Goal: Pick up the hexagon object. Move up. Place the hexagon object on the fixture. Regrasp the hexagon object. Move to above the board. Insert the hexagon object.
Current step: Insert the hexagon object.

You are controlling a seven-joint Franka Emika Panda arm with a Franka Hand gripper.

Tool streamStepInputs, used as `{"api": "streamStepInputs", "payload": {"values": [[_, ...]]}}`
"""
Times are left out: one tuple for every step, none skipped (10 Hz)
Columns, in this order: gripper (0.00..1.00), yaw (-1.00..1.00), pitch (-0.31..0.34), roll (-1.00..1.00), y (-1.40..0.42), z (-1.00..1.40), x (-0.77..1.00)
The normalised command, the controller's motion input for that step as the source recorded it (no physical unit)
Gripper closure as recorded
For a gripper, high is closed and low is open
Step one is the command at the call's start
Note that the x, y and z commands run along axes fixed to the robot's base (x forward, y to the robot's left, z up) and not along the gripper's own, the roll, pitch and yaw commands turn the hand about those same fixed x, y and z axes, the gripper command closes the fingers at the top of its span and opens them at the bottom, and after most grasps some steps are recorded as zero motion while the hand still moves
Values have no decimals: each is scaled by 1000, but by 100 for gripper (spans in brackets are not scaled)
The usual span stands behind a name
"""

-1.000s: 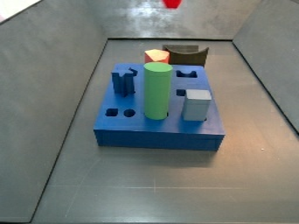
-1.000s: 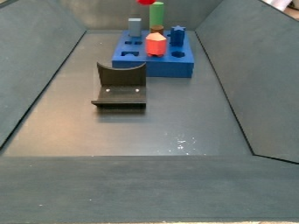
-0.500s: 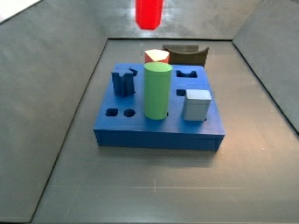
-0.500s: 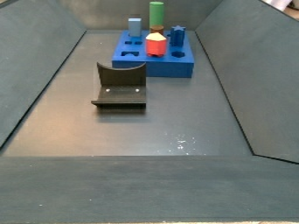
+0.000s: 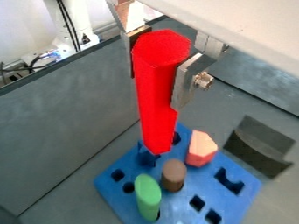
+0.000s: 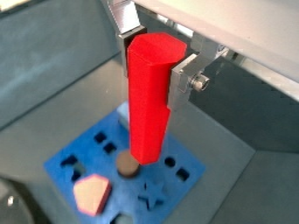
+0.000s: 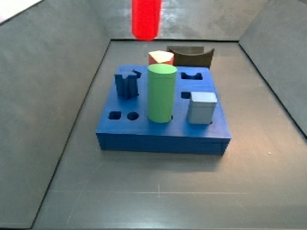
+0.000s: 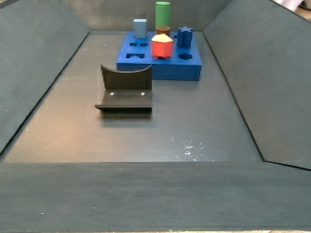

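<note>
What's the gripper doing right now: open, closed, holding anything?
Gripper: shut on the bright red hexagonal prism bar, held upright above the large blue board.

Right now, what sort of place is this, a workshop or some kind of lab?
Likely a robot test bench: a bare grey walled enclosure holds only a blue board with shaped holes, coloured blocks on it and a dark fixture, while the gripper holds a red hexagon object above the board.

Glossy red plastic hexagon object (image 5: 158, 92)
</note>
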Motion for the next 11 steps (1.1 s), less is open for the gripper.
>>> {"api": "streamStepInputs", "payload": {"values": [[100,231,-220,-353,577,-209,-511],[100,77,-163,-461,620,-240,-520],[100,14,-131,-484,654,-234,-503],[100,3,-140,-494,634,-217,-491],[100,0,-156,-486,631,-211,-483],[100,0,-153,-450,589,-197,-457],[100,-23,-184,-383,543,-117,-411],[100,-231,-163,-203,463,-191,-326],[100,-497,-116,-34,354,-314,-140],[100,-717,-63,0,266,-463,-9],[100,-869,-43,0,131,-529,0]]}}
